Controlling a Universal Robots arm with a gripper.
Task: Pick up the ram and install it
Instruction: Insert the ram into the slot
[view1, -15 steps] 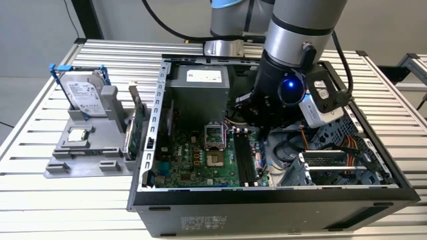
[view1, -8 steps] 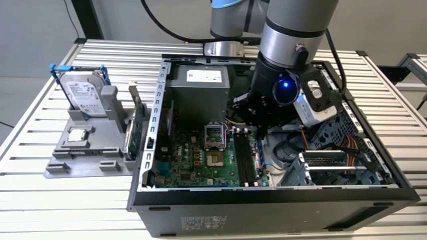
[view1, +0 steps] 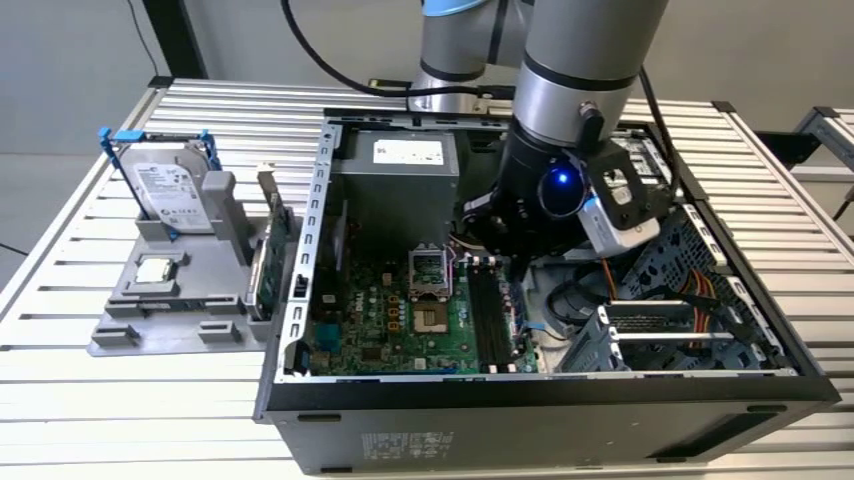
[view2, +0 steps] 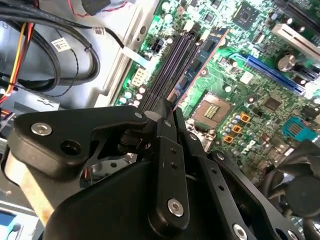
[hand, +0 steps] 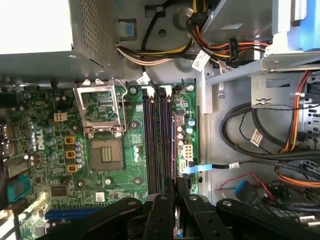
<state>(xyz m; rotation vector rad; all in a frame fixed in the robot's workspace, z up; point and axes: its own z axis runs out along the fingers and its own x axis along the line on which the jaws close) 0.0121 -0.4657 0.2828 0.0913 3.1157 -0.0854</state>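
The gripper hangs inside the open computer case, low over the memory slots. Its 2 fingers are drawn together on 1 end of the ram. In the second wrist view the ram is a thin bluish stick with a reddish edge, running out from the fingertips alongside the slots, on their side toward the CPU socket. I cannot tell whether its lower edge touches a slot or is apart from it.

I judge that the pick-up is done and the install is in hand, at the lining-up stage. The stick does not look seated, since it lies at a slight slant to the slots rather than down in 1 of them. Seating calls for the stick to stand square over 1 slot, parallel to it, with its notch matched and the slot's end latches open. The press then has to be straight and even, because a skewed push could strain the board.

Beyond the slots' far end, the cables carry white tags. Farther from the slots, the power supply has a white label. Well away from the slots, outside the case, a hard drive stands in a grey holder with a printed label. None of this print is legible.
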